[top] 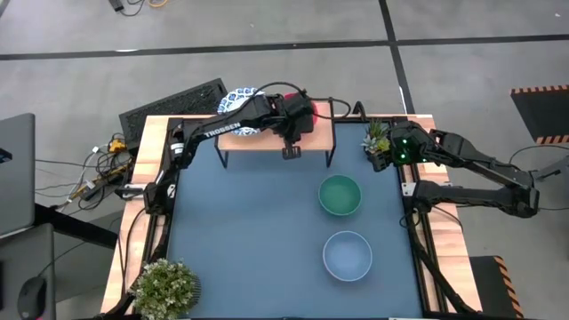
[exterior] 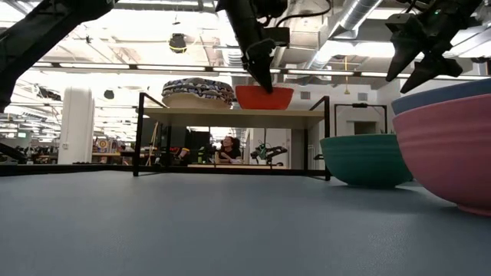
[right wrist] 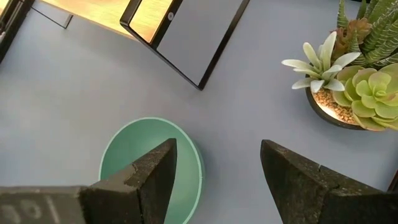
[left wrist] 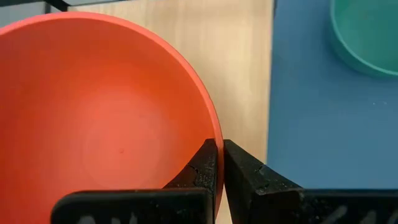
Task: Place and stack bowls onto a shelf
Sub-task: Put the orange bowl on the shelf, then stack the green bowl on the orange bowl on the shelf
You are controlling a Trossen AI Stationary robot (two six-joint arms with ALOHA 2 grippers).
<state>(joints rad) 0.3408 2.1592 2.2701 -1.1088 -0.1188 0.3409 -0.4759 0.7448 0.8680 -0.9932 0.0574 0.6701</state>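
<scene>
The shelf (top: 322, 133) stands at the table's far edge. A blue-lattice bowl (exterior: 198, 92) rests on its left part, and a red bowl (top: 313, 111) sits on the shelf's wooden top beside it. My left gripper (left wrist: 219, 149) is over the shelf, shut on the red bowl's rim. A green bowl (top: 340, 196) stands on the mat. Nearer, a pale blue bowl (top: 347, 255) stands on the mat; in the low view it seems nested in a pink bowl (exterior: 449, 153). My right gripper (right wrist: 217, 168) hovers open above the mat's far right, near the green bowl (right wrist: 152, 165). My left gripper pinches the red bowl's rim (left wrist: 208, 121) on its near side, one finger (left wrist: 199, 168) inside the bowl and one outside. The fingers come from above, pointing down (exterior: 265, 80). The bowl stands upright with its base on the shelf's wooden top (left wrist: 242, 62).
A succulent in a pot (top: 378, 138) stands at the far right corner, close to my right gripper. A leafy plant (top: 166, 286) sits at the near left corner. Open mat (top: 249, 222) lies left of the bowls. The room shows behind the shelf.
</scene>
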